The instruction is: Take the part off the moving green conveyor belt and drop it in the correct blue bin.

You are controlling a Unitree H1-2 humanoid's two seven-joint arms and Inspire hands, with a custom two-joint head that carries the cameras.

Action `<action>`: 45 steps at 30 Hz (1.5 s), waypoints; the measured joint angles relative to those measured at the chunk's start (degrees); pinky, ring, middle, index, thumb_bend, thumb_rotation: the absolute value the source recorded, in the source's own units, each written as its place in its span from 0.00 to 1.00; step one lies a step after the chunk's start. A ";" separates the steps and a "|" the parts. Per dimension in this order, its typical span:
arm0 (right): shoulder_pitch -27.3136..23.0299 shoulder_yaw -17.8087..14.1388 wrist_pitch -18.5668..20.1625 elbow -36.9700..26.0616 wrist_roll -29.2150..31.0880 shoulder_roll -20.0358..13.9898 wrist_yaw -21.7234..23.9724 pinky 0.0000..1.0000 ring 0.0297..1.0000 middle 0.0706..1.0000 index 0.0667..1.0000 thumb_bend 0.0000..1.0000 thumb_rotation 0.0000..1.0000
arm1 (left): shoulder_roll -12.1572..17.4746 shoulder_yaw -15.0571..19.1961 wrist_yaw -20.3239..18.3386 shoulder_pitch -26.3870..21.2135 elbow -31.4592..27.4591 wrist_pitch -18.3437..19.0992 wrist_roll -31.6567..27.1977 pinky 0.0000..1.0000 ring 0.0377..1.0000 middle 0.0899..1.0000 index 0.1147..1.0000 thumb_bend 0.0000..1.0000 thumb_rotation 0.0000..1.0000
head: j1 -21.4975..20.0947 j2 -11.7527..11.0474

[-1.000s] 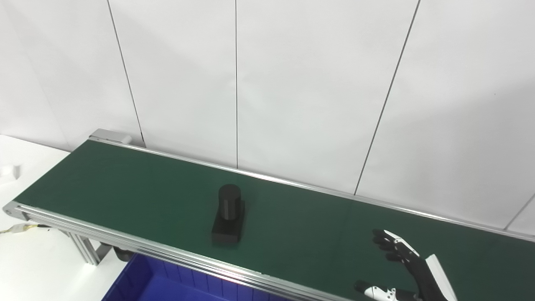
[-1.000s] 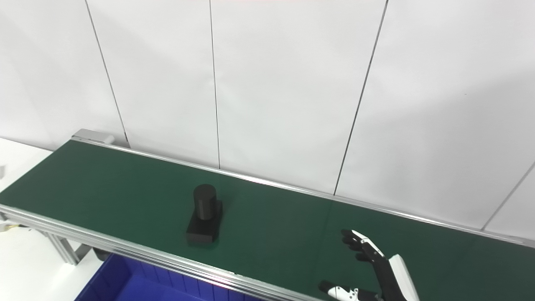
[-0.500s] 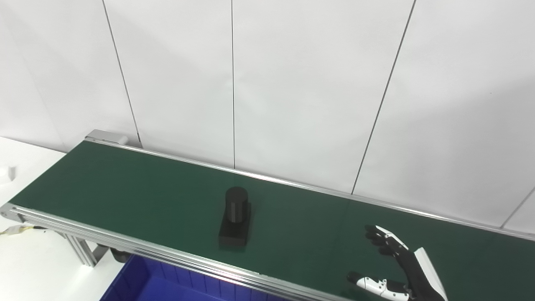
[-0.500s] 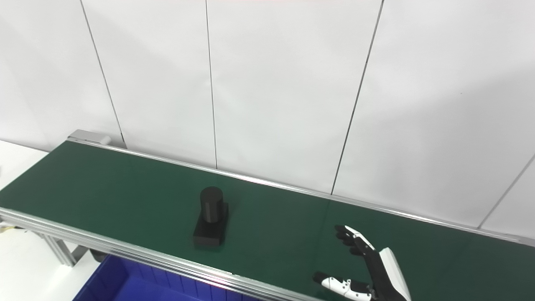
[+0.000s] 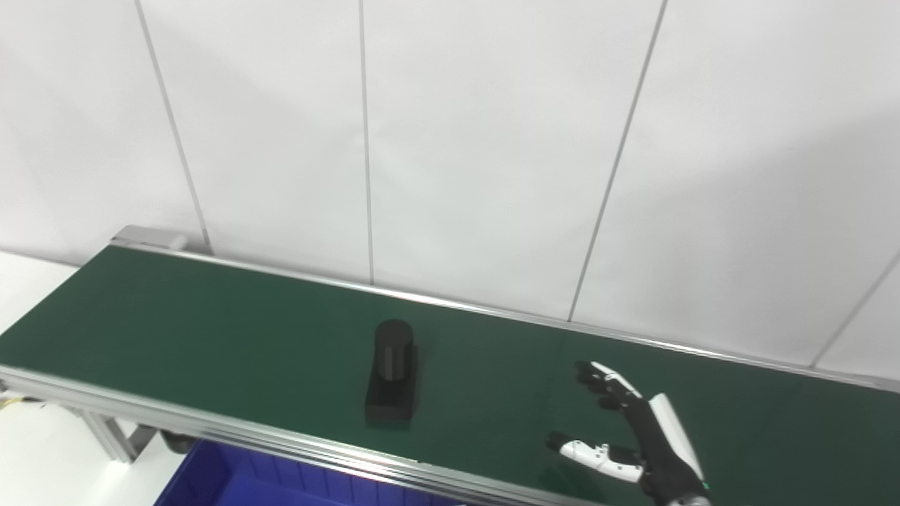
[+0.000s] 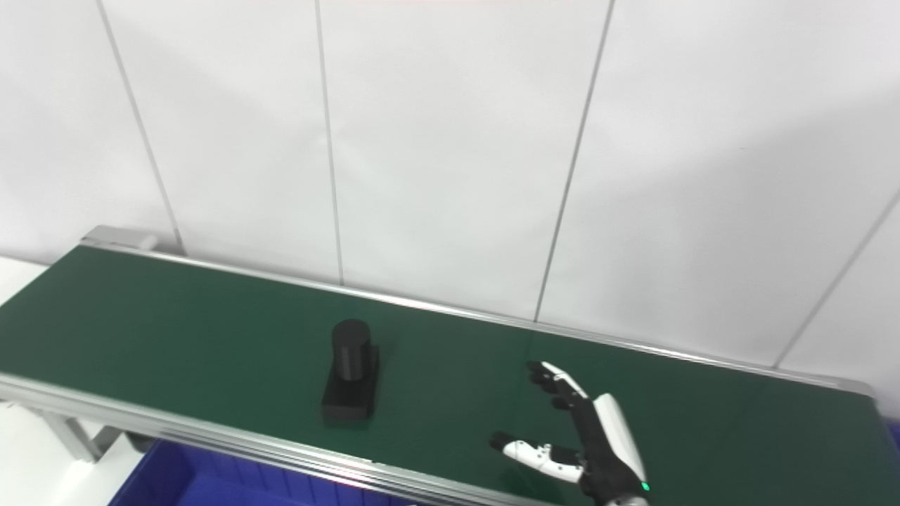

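Observation:
A black part (image 5: 391,380), an upright cylinder on a flat rectangular base, stands on the green conveyor belt (image 5: 211,323) near the belt's middle; it also shows in the right eye view (image 6: 350,381). My right hand (image 5: 631,432) is open and empty over the belt, fingers spread with the thumb toward the part, well to the part's right and apart from it. It also shows in the right eye view (image 6: 581,434). My left hand is out of view.
A blue bin (image 5: 232,485) sits below the belt's near rail at the bottom left. Silver rails (image 5: 281,444) edge the belt. A white panelled wall stands behind. The belt's right end (image 6: 861,390) shows in the right eye view.
The camera has panned right. The part has ridden the belt rightward, closer to my right hand. My right hand has risen further into view and stays open.

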 measured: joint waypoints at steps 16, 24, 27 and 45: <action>-1.92 1.42 -0.01 3.45 -0.97 1.87 -2.19 0.80 0.84 0.81 0.84 0.68 0.40 | 0.52 0.84 -0.60 0.01 -0.15 0.00 -0.23 0.81 0.83 0.82 0.82 1.00 0.16 | -4.65 0.53; -3.46 2.15 -0.07 6.00 -2.00 2.48 -4.28 0.78 0.83 0.81 0.85 0.70 0.42 | 0.86 1.21 -1.45 0.04 -0.22 -0.01 -1.30 0.82 0.85 0.83 0.83 1.00 0.16 | -6.15 1.05; -3.58 2.64 -0.07 6.18 -2.19 2.62 -4.39 0.77 0.82 0.81 0.85 0.70 0.42 | 1.10 1.21 -1.49 0.07 -0.60 0.00 -1.31 0.82 0.85 0.83 0.83 1.00 0.15 | -6.16 1.32; -6.85 4.86 -0.21 11.96 -5.08 4.86 -7.47 0.76 0.82 0.80 0.84 0.73 0.41 | 2.05 1.32 -2.23 0.30 -1.11 0.01 -2.56 0.84 0.85 0.83 0.83 1.00 0.12 | -8.18 1.67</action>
